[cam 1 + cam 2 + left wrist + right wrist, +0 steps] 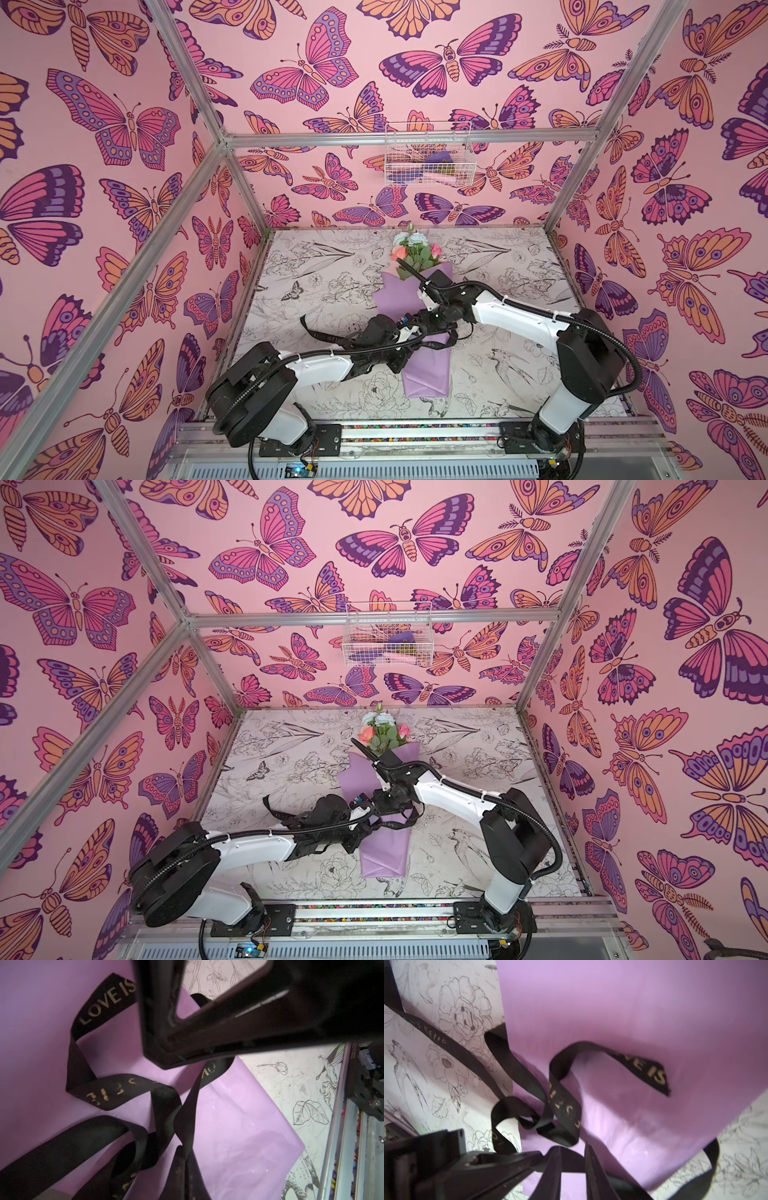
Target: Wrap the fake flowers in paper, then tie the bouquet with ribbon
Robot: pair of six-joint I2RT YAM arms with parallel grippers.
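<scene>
The bouquet of fake flowers (411,251) lies along the middle of the table, coral-pink and pale blue blooms at the far end, in lilac wrapping paper (426,380) (382,858). A black ribbon with pale lettering (108,1001) (564,1103) is looped loosely over the wrap's waist; one tail trails left (318,330). Both grippers meet above that waist. My left gripper (186,1159) is shut on a strand of the ribbon. My right gripper (573,1167) has its jaws a little apart, with a ribbon strand crossing the gap. The stems are hidden inside the paper.
The table (324,282) is printed with black-line flower drawings. A white wire basket (428,153) hangs on the back wall. Aluminium frame posts (575,166) stand at the table's corners, and a metal rail (415,432) runs along the front edge.
</scene>
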